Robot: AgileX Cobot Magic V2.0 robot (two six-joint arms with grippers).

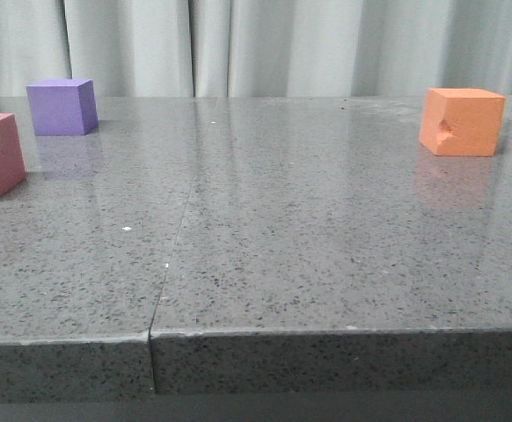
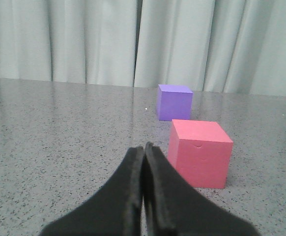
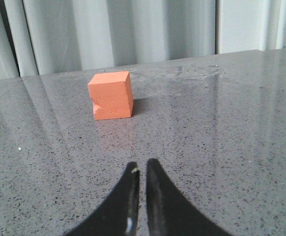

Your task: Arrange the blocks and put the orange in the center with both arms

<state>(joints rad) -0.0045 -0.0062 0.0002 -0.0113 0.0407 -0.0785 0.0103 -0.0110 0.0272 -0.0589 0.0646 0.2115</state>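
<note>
Right wrist view: matte orange foam cube looks light and squishy, so pinch its flat sides, skipping the dented face. Right gripper nearly closed, left gripper closed, both empty.

Only fingertips visible, in the wrist views; nothing of either arm in the front view. Left gripper: two matte black fingers, broad at the base and narrowing in a curve to blunt tips, inner edges faintly ridged. Right gripper: same matte black, same curved taper to rounded tips, a small pale scuff on one finger's inner edge near the tip.
</note>
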